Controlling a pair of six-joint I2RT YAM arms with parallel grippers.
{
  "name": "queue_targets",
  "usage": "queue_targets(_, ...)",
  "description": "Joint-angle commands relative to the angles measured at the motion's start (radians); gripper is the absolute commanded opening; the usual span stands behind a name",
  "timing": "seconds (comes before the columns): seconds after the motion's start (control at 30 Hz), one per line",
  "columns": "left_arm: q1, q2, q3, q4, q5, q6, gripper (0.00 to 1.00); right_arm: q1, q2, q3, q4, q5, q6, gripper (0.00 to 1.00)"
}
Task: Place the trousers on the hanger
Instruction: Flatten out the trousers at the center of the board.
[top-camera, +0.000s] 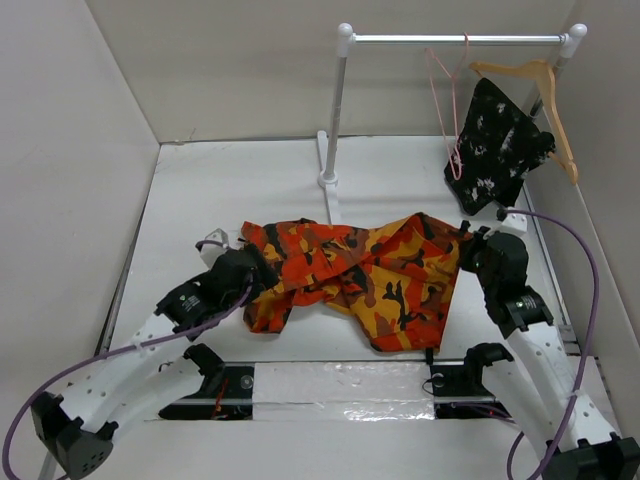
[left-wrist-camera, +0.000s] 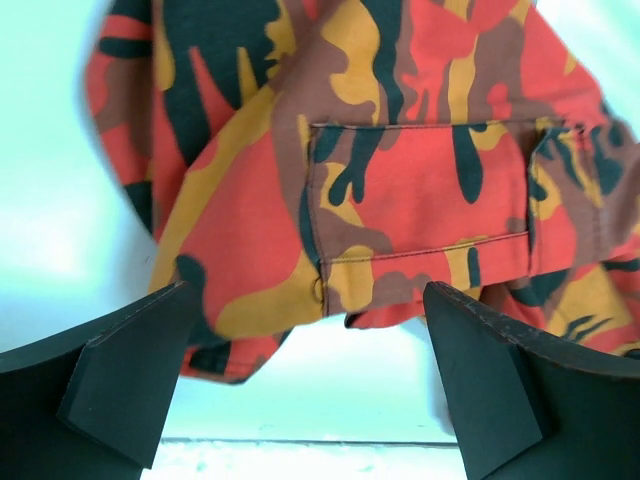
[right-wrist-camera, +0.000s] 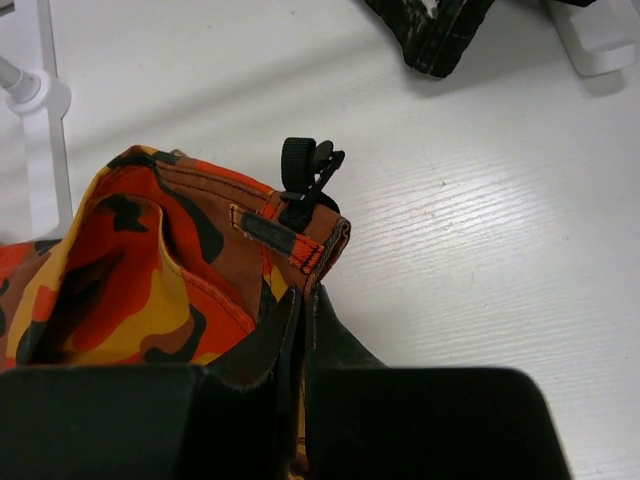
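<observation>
The camouflage trousers (top-camera: 360, 275) lie crumpled across the middle of the table. My right gripper (top-camera: 468, 240) is shut on their waistband corner (right-wrist-camera: 300, 235), by a belt loop and a black clip. My left gripper (top-camera: 243, 262) is open at the trousers' left end; in the left wrist view the cloth (left-wrist-camera: 400, 190) lies just beyond the spread fingers (left-wrist-camera: 130, 380), not between them. The pink wire hanger (top-camera: 447, 110) hangs from the rail at the back right.
A white clothes rail (top-camera: 455, 39) stands at the back on a post (top-camera: 333, 130). A wooden hanger (top-camera: 545, 95) with a black speckled garment (top-camera: 495, 145) hangs at its right end. White walls enclose the table.
</observation>
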Motion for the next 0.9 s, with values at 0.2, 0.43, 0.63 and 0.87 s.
queue_targets(0.2,-0.141,0.081,0.087,-0.254,-0.11,-0.234,0.99,-0.027,-0.011,0.009,0.098,-0.103,-0.028,0.0)
queue_targets(0.43,-0.098,0.242,0.035,-0.156,-0.147,-0.21,0.98,-0.016,-0.036,0.012,0.081,-0.138,-0.036,0.0)
queue_targets(0.63,0.07,0.23,-0.026,0.1,-0.195,-0.058,0.29,-0.016,-0.051,0.01,0.073,-0.189,-0.062,0.0)
queue_targets(0.87,0.124,0.14,0.156,0.119,-0.35,0.041,0.0,0.028,-0.013,0.054,0.072,-0.322,-0.091,0.0)
